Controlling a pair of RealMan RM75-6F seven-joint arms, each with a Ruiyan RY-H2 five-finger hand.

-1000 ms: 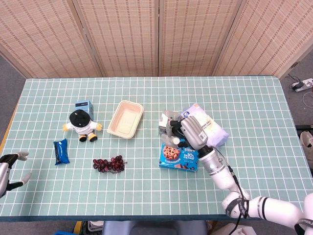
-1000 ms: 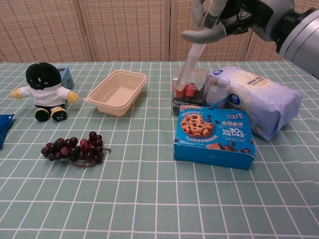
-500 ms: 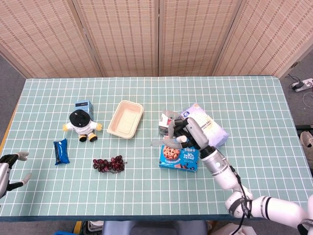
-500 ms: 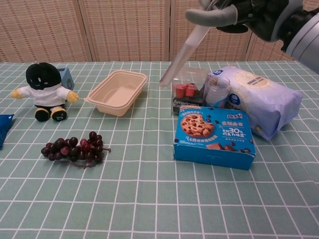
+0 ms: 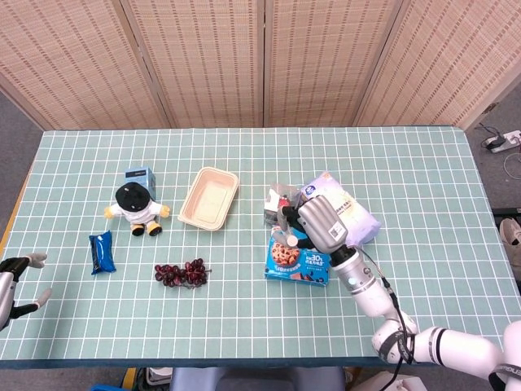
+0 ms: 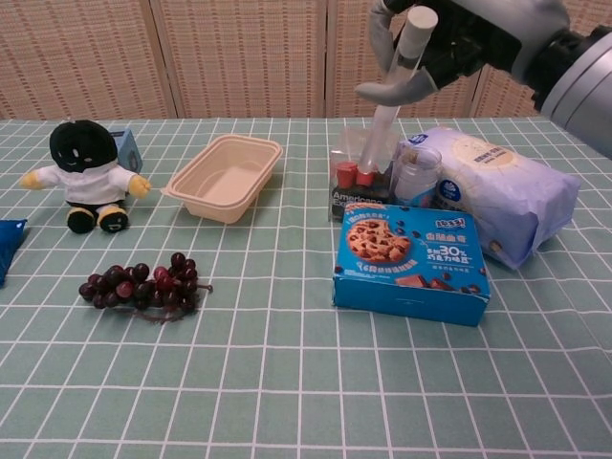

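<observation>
Nearest to me, my left hand [image 5: 18, 275] sits idle at the near left edge of the table [image 5: 423, 163], fingers apart, holding nothing. Moving in: the bunch of grapes [image 6: 142, 284] lies near left, and the blue cookie box [image 6: 411, 260] is right in front of me. Just behind the box stands the pack of small bottles [image 6: 359, 178] with a clear jar [image 6: 417, 172] beside it, and the big wipes bag [image 6: 497, 186] to the right. Above that cluster my right hand [image 6: 435, 48] is closed around a long translucent tube [image 6: 397, 91], held up off the table and tilted, its lower end hanging just over the bottles. So I judge I'm in the shaking step, tube lifted and swung back and forth in place. Next I'd need a steady grip and a clean swing that stays clear of the bottles and jar. Further left, the beige tray [image 6: 226, 175] sits open, and beyond it the plush doll [image 6: 88, 173] and the blue packet [image 5: 101, 251].
</observation>
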